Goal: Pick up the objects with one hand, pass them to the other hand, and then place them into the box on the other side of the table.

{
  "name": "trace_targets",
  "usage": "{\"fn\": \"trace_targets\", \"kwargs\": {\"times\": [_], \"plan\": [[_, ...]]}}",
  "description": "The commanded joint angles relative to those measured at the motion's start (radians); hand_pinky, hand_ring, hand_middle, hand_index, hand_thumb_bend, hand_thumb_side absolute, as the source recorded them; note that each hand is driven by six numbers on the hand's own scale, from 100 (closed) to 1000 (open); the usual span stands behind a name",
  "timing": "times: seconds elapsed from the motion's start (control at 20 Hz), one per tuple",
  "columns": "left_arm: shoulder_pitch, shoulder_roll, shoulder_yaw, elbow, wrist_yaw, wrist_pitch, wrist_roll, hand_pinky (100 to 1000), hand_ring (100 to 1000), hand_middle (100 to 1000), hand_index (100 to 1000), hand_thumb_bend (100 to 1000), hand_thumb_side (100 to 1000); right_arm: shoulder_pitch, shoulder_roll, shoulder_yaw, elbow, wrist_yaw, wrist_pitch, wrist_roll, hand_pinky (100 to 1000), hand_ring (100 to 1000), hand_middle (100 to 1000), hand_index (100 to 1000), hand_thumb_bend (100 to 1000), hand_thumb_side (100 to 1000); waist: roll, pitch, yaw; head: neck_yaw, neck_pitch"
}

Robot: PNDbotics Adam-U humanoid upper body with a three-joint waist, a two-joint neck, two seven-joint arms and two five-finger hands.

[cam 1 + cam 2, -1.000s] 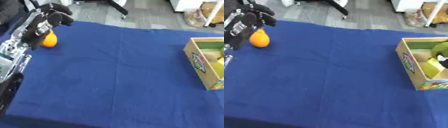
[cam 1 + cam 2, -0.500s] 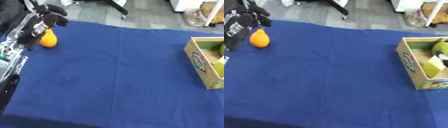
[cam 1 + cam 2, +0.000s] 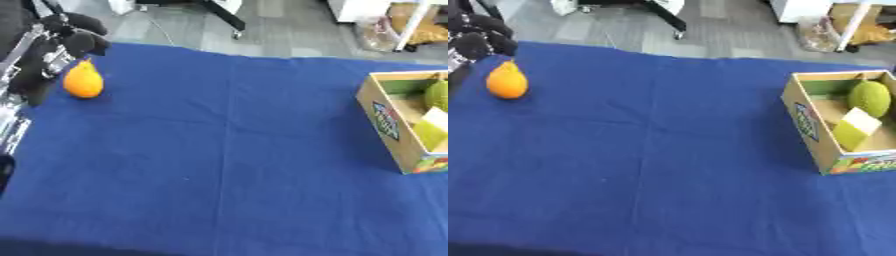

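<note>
Blue cloth covers the bench (image 3: 667,150); an orange fruit (image 3: 83,81) sits at far left; the left hand (image 3: 63,44), fingers curled, holding nothing, hovers just beside it; the box (image 3: 820,135) holds green items at right.

It looked like an office or lab: a blue-clothed table (image 3: 227,150) stood on grey floor (image 3: 289,30), with a chair base (image 3: 229,15) and white furniture (image 3: 794,10) behind.
</note>
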Motion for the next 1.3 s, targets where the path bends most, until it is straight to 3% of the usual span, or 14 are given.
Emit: {"fn": "trace_targets", "kwargs": {"times": [0.05, 0.25, 0.3, 0.5, 0.55, 0.6, 0.65, 0.75, 0.8, 0.85, 0.9, 0.95, 1.0, 1.3], "plan": [[-0.006, 0.075, 0.027, 0.013, -0.056, -0.009, 0.010, 732, 658, 651, 713, 646, 503, 0.017, -0.028, -0.004, -0.134, -0.043, -0.079, 0.020, 715, 663, 724, 797, 239, 411, 0.015, -0.011, -0.004, -0.010, -0.021], [-0.006, 0.161, 0.042, 0.075, -0.212, -0.025, 0.011, 741, 668, 666, 728, 633, 453, 0.058, -0.011, 0.018, -0.268, -0.057, -0.165, 0.077, 712, 654, 713, 790, 203, 407, 0.022, -0.010, -0.012, 0.000, -0.023], [-0.009, 0.186, 0.044, 0.100, -0.259, -0.027, 0.010, 750, 676, 674, 738, 621, 392, 0.063, -0.010, 0.026, -0.296, -0.054, -0.182, 0.093, 715, 652, 710, 786, 188, 406, 0.025, -0.011, -0.012, 0.005, -0.022], [-0.048, 0.272, 0.032, 0.248, -0.496, -0.026, -0.003, 760, 683, 681, 757, 601, 293, 0.068, 0.000, 0.070, -0.381, -0.034, -0.234, 0.177, 718, 656, 712, 783, 160, 414, 0.033, -0.015, -0.016, 0.026, -0.017], [-0.065, 0.282, 0.024, 0.288, -0.557, -0.027, -0.010, 761, 681, 682, 763, 571, 234, 0.065, 0.003, 0.080, -0.391, -0.033, -0.239, 0.194, 718, 655, 711, 779, 150, 420, 0.034, -0.016, -0.017, 0.029, -0.016], [-0.087, 0.288, 0.014, 0.329, -0.627, -0.025, -0.016, 766, 685, 685, 769, 562, 204, 0.063, 0.006, 0.092, -0.397, -0.034, -0.244, 0.211, 717, 655, 709, 774, 230, 389, 0.035, -0.018, -0.017, 0.031, -0.012], [-0.110, 0.287, 0.004, 0.368, -0.702, -0.025, -0.023, 765, 684, 686, 774, 551, 174, 0.060, 0.009, 0.103, -0.398, -0.038, -0.247, 0.227, 717, 655, 711, 771, 141, 424, 0.035, -0.020, -0.016, 0.032, -0.009], [-0.160, 0.267, -0.012, 0.449, -0.832, -0.018, -0.033, 760, 680, 683, 776, 542, 153, 0.057, 0.015, 0.123, -0.396, -0.050, -0.254, 0.256, 716, 654, 710, 769, 137, 424, 0.034, -0.022, -0.015, 0.035, -0.004], [-0.181, 0.252, -0.016, 0.487, -0.882, -0.014, -0.037, 757, 676, 680, 777, 551, 157, 0.056, 0.020, 0.130, -0.395, -0.056, -0.257, 0.265, 715, 653, 710, 768, 135, 425, 0.033, -0.023, -0.015, 0.041, -0.002], [-0.201, 0.236, -0.018, 0.520, -0.922, -0.009, -0.038, 751, 668, 673, 775, 553, 159, 0.054, 0.024, 0.135, -0.394, -0.062, -0.260, 0.272, 714, 652, 708, 765, 214, 389, 0.032, -0.024, -0.015, 0.049, 0.001], [-0.217, 0.219, -0.016, 0.553, -0.945, -0.002, -0.038, 748, 665, 671, 776, 591, 205, 0.053, 0.028, 0.140, -0.392, -0.068, -0.262, 0.278, 713, 651, 708, 763, 128, 426, 0.031, -0.025, -0.016, 0.061, 0.004], [-0.230, 0.202, -0.015, 0.583, -0.974, 0.010, -0.033, 746, 663, 670, 775, 607, 226, 0.053, 0.034, 0.143, -0.389, -0.073, -0.263, 0.281, 712, 650, 707, 763, 127, 426, 0.029, -0.024, -0.017, 0.071, 0.006], [-0.241, 0.186, -0.013, 0.608, -0.999, 0.023, -0.026, 742, 661, 669, 773, 682, 324, 0.054, 0.040, 0.146, -0.386, -0.077, -0.265, 0.282, 711, 649, 706, 761, 125, 427, 0.027, -0.024, -0.018, 0.080, 0.006], [-0.297, 0.097, 0.008, 0.734, -1.091, 0.108, 0.054, 736, 659, 673, 771, 710, 373, 0.064, 0.062, 0.157, -0.370, -0.096, -0.272, 0.283, 707, 646, 704, 753, 113, 430, 0.019, -0.018, -0.024, 0.106, 0.010]]}}
